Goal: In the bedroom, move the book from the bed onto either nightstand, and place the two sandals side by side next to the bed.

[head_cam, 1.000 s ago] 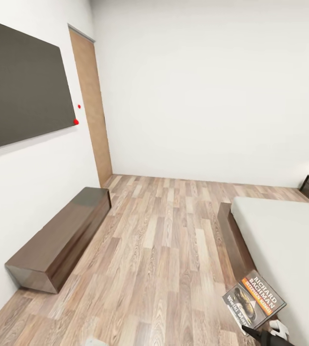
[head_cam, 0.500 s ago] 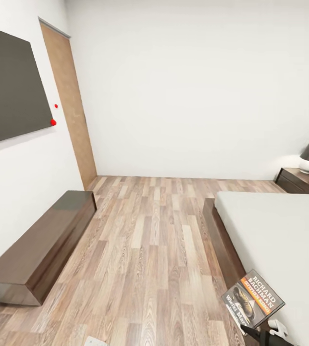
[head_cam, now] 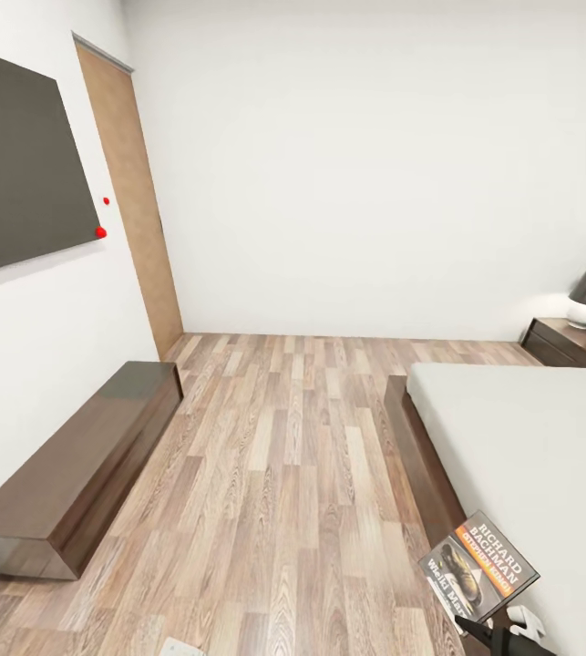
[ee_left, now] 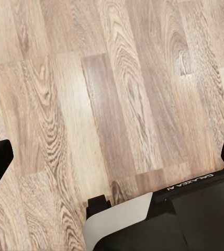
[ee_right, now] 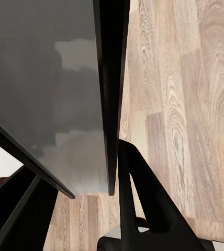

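the view has swung right and now holds steady, bringing the nightstand beside the bed into sight. the right gripper has its jaws clamped on the book; the left gripper hangs with jaws apart over the floor.

The thin dark paperback book with an orange band read "RICHARD BACHMAN" in white capitals. Smaller lettering lower on its cover was too blurred to read. The robot's black body panel carried small pale lettering, upside down and unclear.
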Robot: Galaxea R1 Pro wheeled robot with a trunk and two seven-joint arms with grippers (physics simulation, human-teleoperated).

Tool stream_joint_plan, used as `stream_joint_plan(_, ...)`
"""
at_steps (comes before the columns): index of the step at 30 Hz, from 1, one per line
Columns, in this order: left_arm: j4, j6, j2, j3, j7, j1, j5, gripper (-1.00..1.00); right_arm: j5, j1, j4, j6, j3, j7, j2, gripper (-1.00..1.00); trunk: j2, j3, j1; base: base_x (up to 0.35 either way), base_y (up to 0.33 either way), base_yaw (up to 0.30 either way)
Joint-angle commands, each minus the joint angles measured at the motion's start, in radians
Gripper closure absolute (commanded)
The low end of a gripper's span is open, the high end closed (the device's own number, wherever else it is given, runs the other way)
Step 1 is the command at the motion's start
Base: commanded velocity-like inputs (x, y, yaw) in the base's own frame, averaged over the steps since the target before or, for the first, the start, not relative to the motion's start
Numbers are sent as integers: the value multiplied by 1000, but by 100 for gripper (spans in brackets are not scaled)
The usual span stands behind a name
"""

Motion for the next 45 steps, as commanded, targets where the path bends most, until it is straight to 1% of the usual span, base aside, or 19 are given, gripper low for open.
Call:
stream_joint_plan(1, 1, -4, 0, 9, -4, -1, -10, -100, -11, -1, 0, 9, 7, 3, -1, 100, -2, -2, 1, 0, 0, 0)
stream_joint_plan(8, 1, -4, -1, 9, -4, -1, -10, -100, -11, -1, 0, 9, 7, 2, -1, 100, -2, 0, 1, 0, 0, 0)
stream_joint_plan(24, 1, -4, -1, 9, -4, -1, -10, -100, -10, -1, 0, 9, 6, -3, 0, 100, -2, 24, 1, 0, 0, 0)
stream_joint_plan(30, 1, -4, 0, 9, -4, -1, -10, -100, -10, -1, 0, 9, 6, -4, -1, 100, -2, 28, 1, 0, 0, 0)
stream_joint_plan(45, 1, -4, -1, 9, -4, -1, -10, -100, -10, -1, 0, 9, 7, -4, 0, 100, -2, 48, 1, 24, 0, 0)
